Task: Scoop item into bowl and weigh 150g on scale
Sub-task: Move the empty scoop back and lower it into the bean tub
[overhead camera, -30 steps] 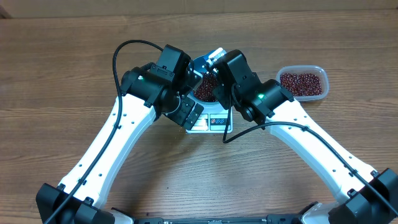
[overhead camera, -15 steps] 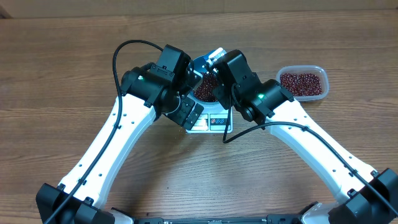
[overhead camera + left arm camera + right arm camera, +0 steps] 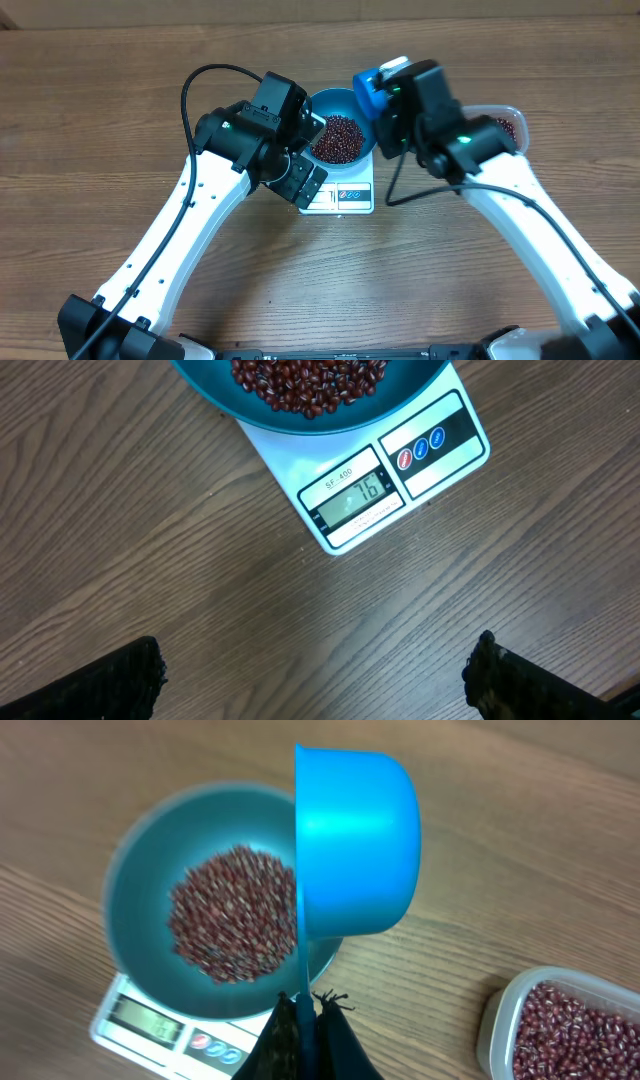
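Note:
The blue bowl (image 3: 352, 101) stands on the white scale (image 3: 345, 196) and holds a heap of dark red-brown beans (image 3: 338, 138). My right gripper (image 3: 305, 1005) is shut on the thin handle of a small blue scoop (image 3: 355, 845). The scoop is turned on its side and hangs over the bowl's (image 3: 135, 890) right rim. In the left wrist view the scale's (image 3: 375, 485) display reads 76 below the bowl (image 3: 310, 423). My left gripper (image 3: 315, 680) is open over bare wood in front of the scale, holding nothing.
A clear plastic tub of beans (image 3: 575, 1025) sits on the table to the right of the scale; the right arm partly covers the tub (image 3: 508, 122) in the overhead view. The left arm (image 3: 250, 135) crowds the bowl's left side.
My right arm has swung to the right with the scoop, from over the bowl's middle to its right rim, uncovering the beans. The left arm has not moved.

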